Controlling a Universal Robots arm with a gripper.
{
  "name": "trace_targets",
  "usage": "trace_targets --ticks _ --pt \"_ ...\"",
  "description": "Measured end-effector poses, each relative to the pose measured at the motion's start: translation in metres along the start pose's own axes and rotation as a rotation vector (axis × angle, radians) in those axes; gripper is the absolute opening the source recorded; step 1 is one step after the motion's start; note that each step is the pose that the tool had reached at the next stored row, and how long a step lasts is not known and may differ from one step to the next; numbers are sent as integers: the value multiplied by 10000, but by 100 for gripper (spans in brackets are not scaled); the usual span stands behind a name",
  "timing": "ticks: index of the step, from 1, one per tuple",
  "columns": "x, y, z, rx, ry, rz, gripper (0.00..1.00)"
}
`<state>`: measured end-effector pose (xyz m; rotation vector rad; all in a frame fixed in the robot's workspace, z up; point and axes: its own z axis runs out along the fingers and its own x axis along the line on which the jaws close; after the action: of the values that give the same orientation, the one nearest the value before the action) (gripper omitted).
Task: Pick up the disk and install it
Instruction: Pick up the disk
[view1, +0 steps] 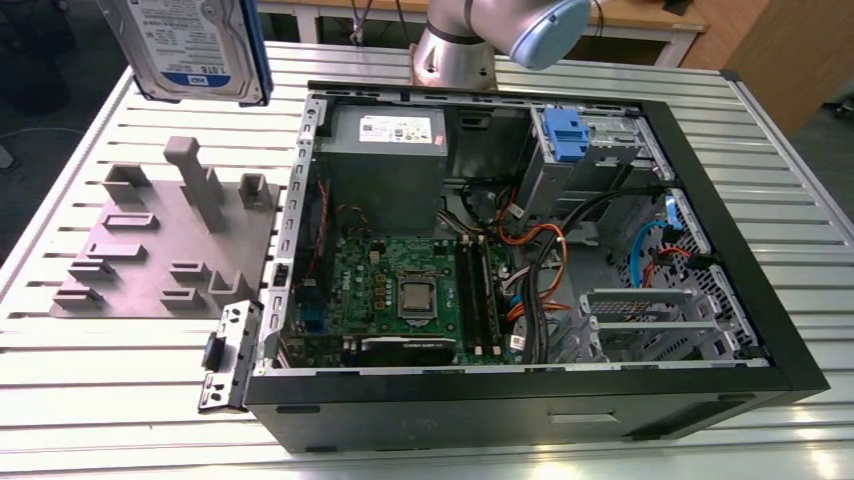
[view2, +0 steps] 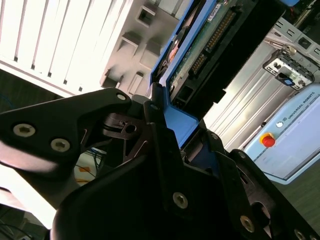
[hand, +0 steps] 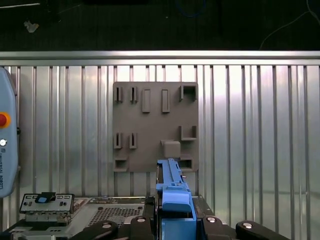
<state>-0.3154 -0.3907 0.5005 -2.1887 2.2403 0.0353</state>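
The disk (view1: 194, 45), silver with a white-and-blue label and a blue frame, hangs upright in the air above the grey fixture plate (view1: 160, 250) at the exterior view's left. Its top runs out of that picture. In the first wrist view the disk's blue edge (hand: 172, 190) stands between the black fingers of my gripper (hand: 175, 220), which is shut on it, over the fixture plate (hand: 155, 125). The second wrist view shows the disk's green circuit-board side (view2: 200, 45) and the gripper (view2: 182, 132) clamped on its blue frame.
An open computer case (view1: 747, 230) lies on the slatted metal table, with a drive bay and blue latch (view1: 567, 135) at its far right corner. The arm's base (view1: 461, 50) stands behind the case. A teach pendant (hand: 5, 140) shows at the left edge of the first wrist view.
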Motion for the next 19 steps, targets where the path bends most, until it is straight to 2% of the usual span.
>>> trace_targets --ticks 3,7,17,19 --pt "51 -1 0 1 -1 0 36" --pt "67 -24 0 1 -1 0 36" --pt "63 -239 -1 0 0 0 36" --pt "62 -261 1 1 0 0 36"
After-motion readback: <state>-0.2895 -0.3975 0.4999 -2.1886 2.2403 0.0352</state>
